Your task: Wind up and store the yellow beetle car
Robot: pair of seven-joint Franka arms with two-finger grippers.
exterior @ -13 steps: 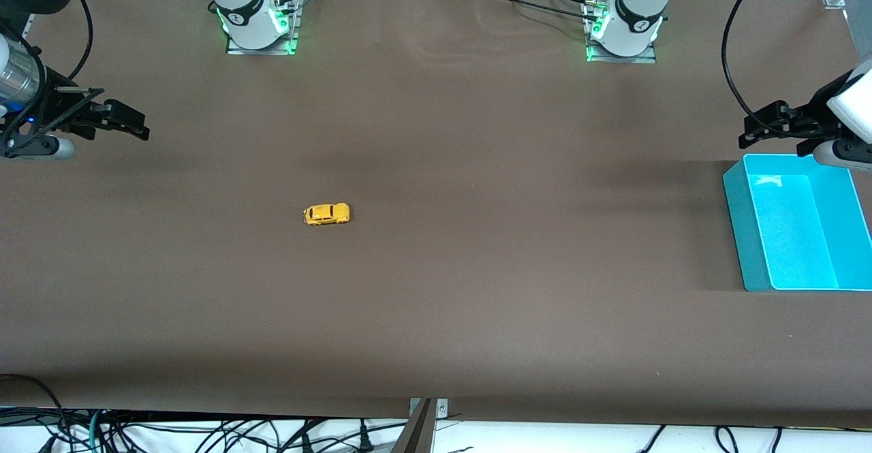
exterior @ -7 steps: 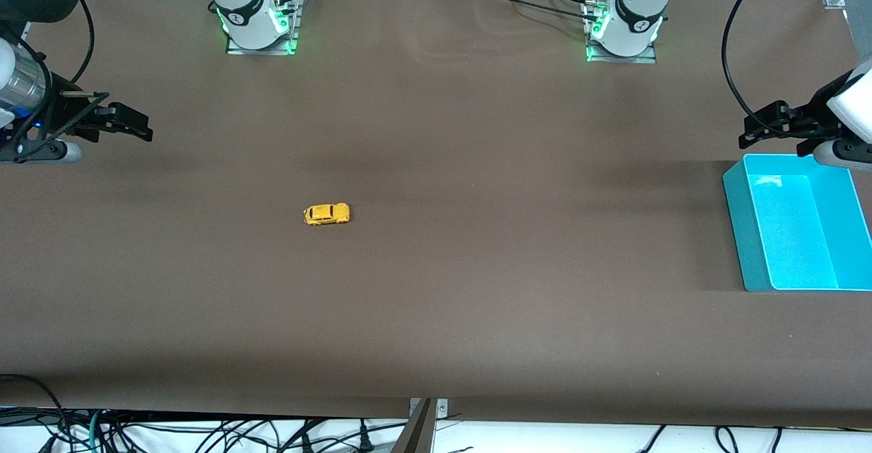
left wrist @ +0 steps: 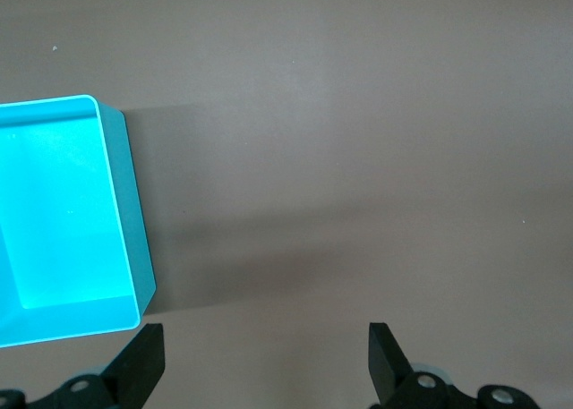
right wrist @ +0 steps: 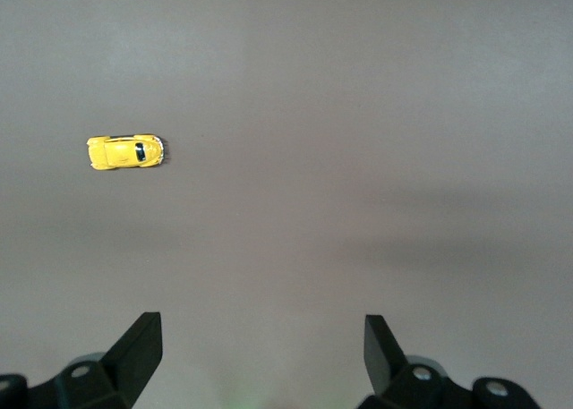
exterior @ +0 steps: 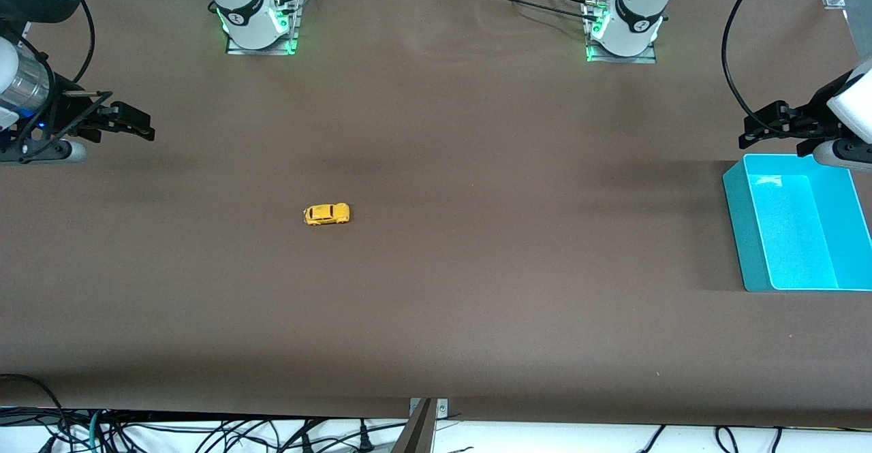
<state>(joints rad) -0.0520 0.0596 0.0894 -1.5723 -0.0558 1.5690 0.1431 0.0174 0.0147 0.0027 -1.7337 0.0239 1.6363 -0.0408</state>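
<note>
On the brown bench (exterior: 436, 289), the yellow beetle car (exterior: 326, 214) stood on its wheels in open space, toward the right arm's end but well apart from both arms. Nothing touched it. It lay side-on to the front camera, a pose that probably suited a plain top-down pinch across its narrow body.

Over the bench at that same end hung the right gripper (exterior: 129, 123), its jaws spread wide and holding nothing. Its wrist view showed the car (right wrist: 124, 152) ahead of the gripper (right wrist: 261, 351), between neither finger, so the reach had not yet arrived. Wide jaws made sense here: the toy was small, and a generous gap would forgive a slightly off approach.

At the left arm's end sat the turquoise bin (exterior: 739, 221), with nothing visible inside it, its open top facing up to receive the car. The left gripper (exterior: 766, 125) waited just above the bin's farther rim, jaws fully apart and empty. The left wrist view showed that gripper (left wrist: 264, 360) over bare bench, with the bin (left wrist: 125, 203) just beside it. Parked there, it seemed placed to take the toy in a handover or to steady it during winding, since the bin lay out toward that arm's end.

Judged from this layout, the task stood at its start: the car neither wound nor stored.
</note>
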